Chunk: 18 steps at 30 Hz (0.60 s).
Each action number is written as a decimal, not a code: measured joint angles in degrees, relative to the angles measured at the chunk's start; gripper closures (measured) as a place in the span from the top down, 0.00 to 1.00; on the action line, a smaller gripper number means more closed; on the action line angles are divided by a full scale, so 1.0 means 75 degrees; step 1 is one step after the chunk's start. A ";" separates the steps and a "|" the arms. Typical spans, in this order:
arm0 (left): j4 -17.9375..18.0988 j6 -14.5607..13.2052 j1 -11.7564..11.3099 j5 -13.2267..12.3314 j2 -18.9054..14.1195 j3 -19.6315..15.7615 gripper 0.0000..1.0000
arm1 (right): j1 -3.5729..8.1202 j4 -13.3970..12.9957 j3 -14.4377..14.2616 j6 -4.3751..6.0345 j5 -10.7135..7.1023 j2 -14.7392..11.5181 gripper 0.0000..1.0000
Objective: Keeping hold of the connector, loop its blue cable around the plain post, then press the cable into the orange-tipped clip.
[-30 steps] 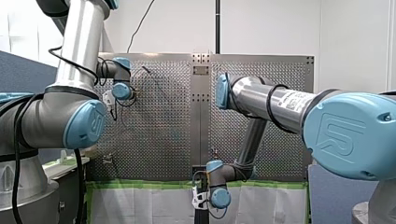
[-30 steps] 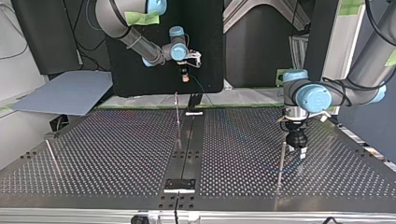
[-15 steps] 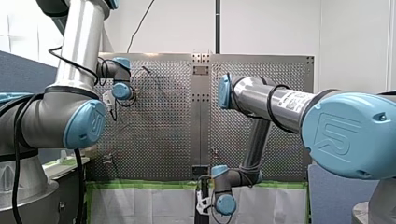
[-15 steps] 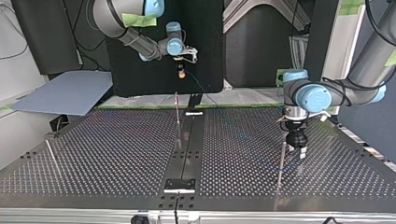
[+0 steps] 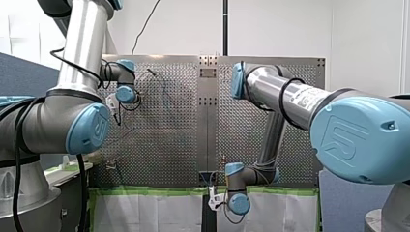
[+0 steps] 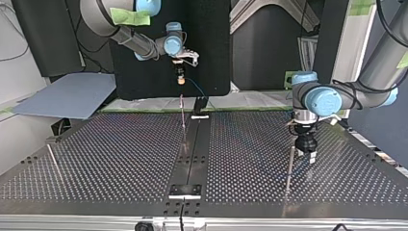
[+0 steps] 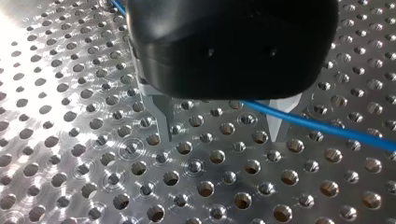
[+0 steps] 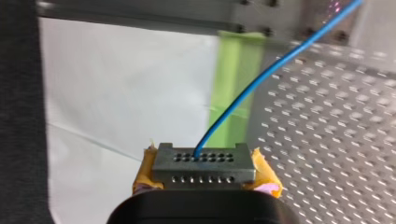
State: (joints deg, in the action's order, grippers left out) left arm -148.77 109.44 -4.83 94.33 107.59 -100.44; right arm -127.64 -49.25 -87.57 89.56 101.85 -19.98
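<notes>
In the right wrist view my right gripper (image 8: 204,164), with yellow pads, is shut on a grey connector (image 8: 203,171); its blue cable (image 8: 261,77) runs away toward the perforated plate. In the top view this gripper (image 6: 180,80) hangs beyond the table's far edge, above a thin post (image 6: 183,120). My left gripper (image 7: 219,133) is open just above the plate, and the blue cable (image 7: 327,128) crosses between its metal fingers (image 7: 164,122). In the top view it (image 6: 306,155) stands beside another thin post (image 6: 290,166) at the right.
The perforated table (image 6: 120,154) has a dark centre strip (image 6: 192,154) with a black block (image 6: 200,103) at its far end. A third thin post (image 6: 53,161) leans at the top view's left. A grey board (image 6: 67,101) lies beyond the table.
My right arm has carried the connector a little higher and toward the top view's left; in the front view it went right. My left arm has stayed still.
</notes>
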 joint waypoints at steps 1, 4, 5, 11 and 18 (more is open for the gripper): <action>-0.0001 -0.0002 -0.0003 0.0001 -0.0001 0.0000 0.99 | 0.0004 -0.0090 -0.0090 0.0000 0.0020 -0.0089 0.00; -0.0004 -0.0008 -0.0010 0.0002 -0.0001 0.0000 0.99 | 0.0009 -0.0310 -0.0310 -0.0004 0.0066 -0.0308 0.00; -0.0004 -0.0007 -0.0013 0.0003 -0.0002 0.0000 0.99 | 0.0009 -0.0381 -0.0381 -0.0005 0.0080 -0.0380 0.00; -0.0001 -0.0008 -0.0019 0.0012 0.0001 0.0000 0.99 | 0.0020 -0.0825 -0.0825 -0.0005 0.0201 -0.0825 0.00; -0.0008 -0.0003 -0.0023 0.0014 0.0001 -0.0001 0.99 | 0.0057 -0.1305 -0.1304 -0.0008 0.0370 -0.1303 0.00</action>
State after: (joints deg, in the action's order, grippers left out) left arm -148.84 109.41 -5.00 94.43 107.60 -100.45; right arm -127.21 -59.04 -97.35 89.50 104.63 -29.75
